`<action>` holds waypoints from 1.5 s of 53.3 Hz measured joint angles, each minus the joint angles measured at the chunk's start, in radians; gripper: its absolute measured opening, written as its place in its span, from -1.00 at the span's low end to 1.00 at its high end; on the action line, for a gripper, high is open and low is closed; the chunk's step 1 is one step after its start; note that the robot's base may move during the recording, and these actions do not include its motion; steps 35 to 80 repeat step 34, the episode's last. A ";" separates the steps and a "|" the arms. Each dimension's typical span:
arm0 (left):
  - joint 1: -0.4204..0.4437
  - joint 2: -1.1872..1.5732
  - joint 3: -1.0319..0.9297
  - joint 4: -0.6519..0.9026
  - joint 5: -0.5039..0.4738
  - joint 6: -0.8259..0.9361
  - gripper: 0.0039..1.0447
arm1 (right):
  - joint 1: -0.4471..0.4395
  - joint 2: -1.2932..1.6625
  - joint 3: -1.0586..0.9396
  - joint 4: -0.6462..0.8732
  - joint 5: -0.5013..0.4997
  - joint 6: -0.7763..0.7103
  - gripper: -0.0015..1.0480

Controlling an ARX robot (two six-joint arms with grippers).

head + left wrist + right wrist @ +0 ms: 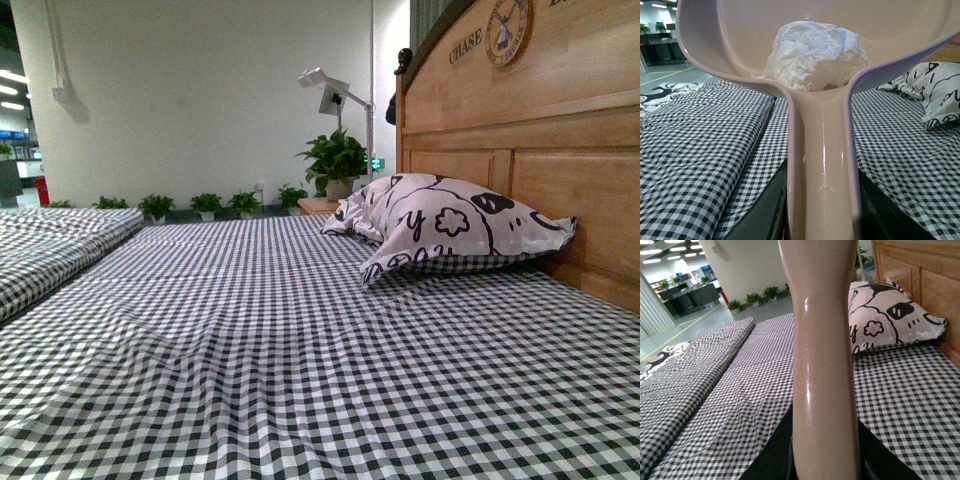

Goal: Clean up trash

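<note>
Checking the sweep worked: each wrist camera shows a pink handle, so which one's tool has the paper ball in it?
The one in the left wrist view: its handle widens into the pink dustpan holding the crumpled paper ball. The right wrist's pink handle shows no pan, no paper.

Front view: we sit low over the bed [300, 380], the headboard [520, 150] on our right. Both wrist views hug pink handles; all share the pillow [450, 225].

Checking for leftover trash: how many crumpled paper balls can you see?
1: the paper ball sits in the pink dustpan above the bed. None shows on the checkered sheet; the pillow could hide more.
</note>
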 joint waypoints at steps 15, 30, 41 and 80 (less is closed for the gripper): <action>0.000 0.000 0.000 0.000 0.000 -0.001 -0.48 | 0.000 0.000 0.000 0.000 0.000 0.000 -0.64; 0.000 0.000 0.000 0.000 0.000 -0.003 -0.48 | 0.000 0.000 0.000 0.000 0.000 0.000 -0.64; 0.000 0.000 0.000 0.000 0.000 -0.003 -0.48 | 0.000 0.000 0.000 0.000 0.000 0.000 -0.64; 0.000 0.000 0.000 0.000 0.000 -0.003 -0.48 | 0.000 0.000 0.000 0.000 0.000 0.000 -0.64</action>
